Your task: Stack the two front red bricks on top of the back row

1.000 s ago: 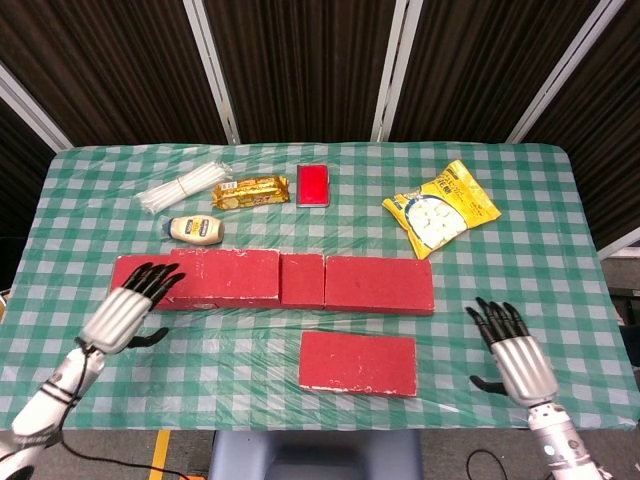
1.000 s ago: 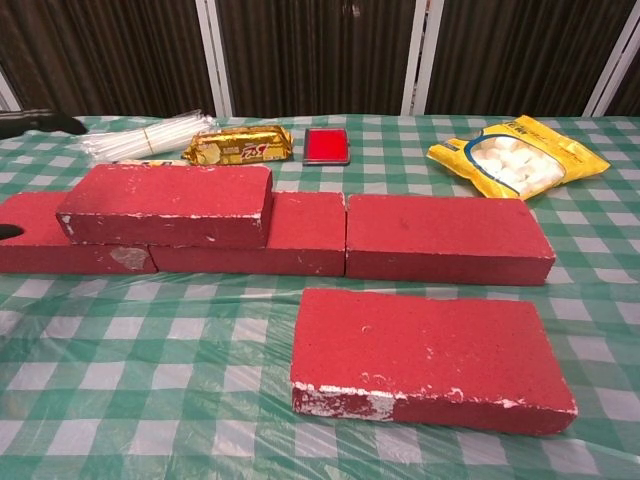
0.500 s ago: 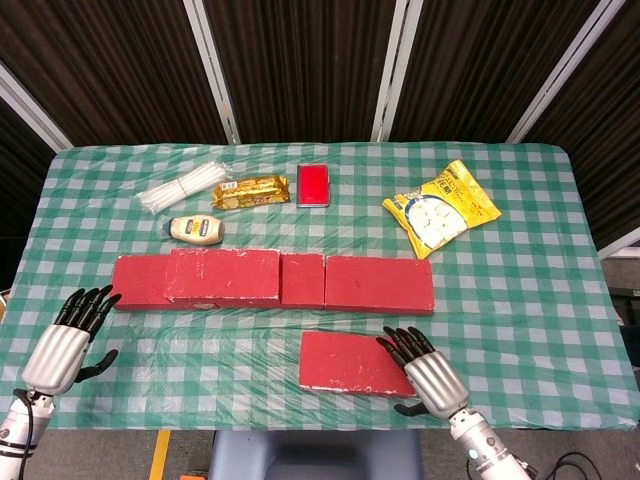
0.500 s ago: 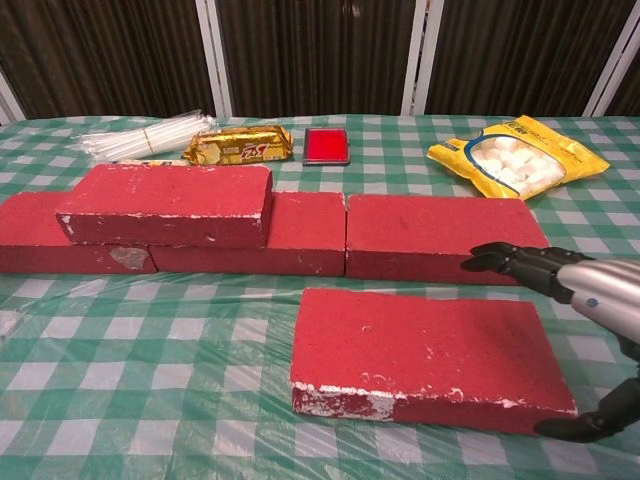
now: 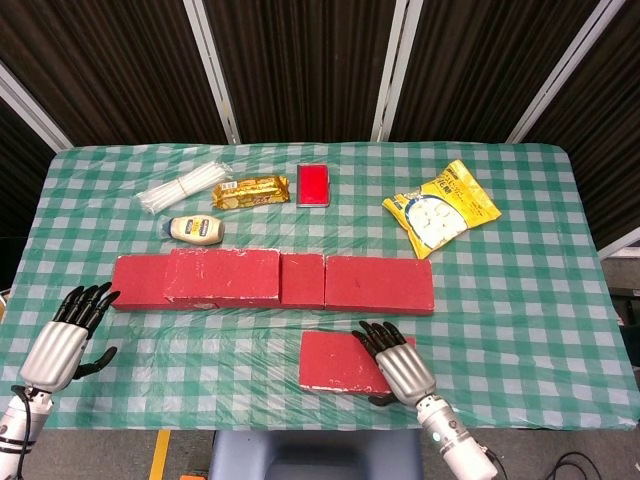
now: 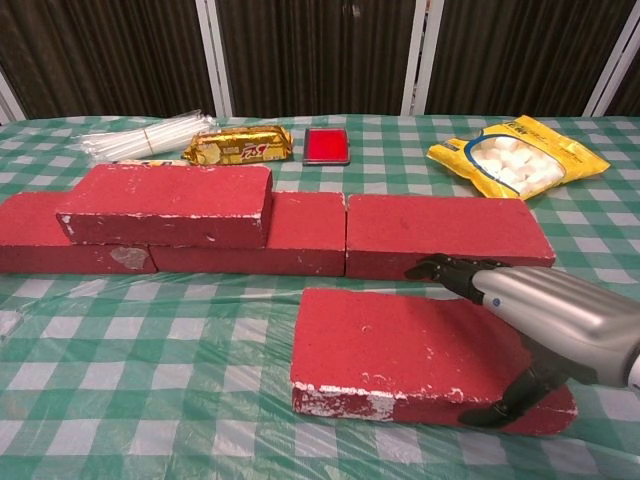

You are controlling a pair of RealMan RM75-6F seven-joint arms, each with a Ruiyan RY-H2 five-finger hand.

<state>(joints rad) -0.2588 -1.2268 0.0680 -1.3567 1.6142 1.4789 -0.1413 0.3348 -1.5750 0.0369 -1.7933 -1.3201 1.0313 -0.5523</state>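
One red brick (image 5: 335, 360) (image 6: 390, 345) lies flat at the front centre of the table. My right hand (image 5: 395, 362) (image 6: 540, 320) lies over its right part, fingers stretched across the top towards the far edge and thumb against the front face. The brick rests on the table. The back row (image 5: 378, 284) (image 6: 445, 235) runs across the middle, with another red brick (image 5: 222, 276) (image 6: 165, 205) stacked on its left part. My left hand (image 5: 65, 335) hovers at the front left, fingers apart and holding nothing; the chest view does not show it.
Behind the row lie a mayonnaise bottle (image 5: 196, 230), a bundle of white straws (image 5: 182, 187), a gold biscuit pack (image 5: 250, 191), a red box (image 5: 314, 185) and a yellow marshmallow bag (image 5: 440, 208). Clear plastic film covers the checked cloth (image 5: 520, 300).
My right hand came in from the right side and settled over the front brick. My left hand drew back from the stacked brick to the table's front left edge. No brick moved.
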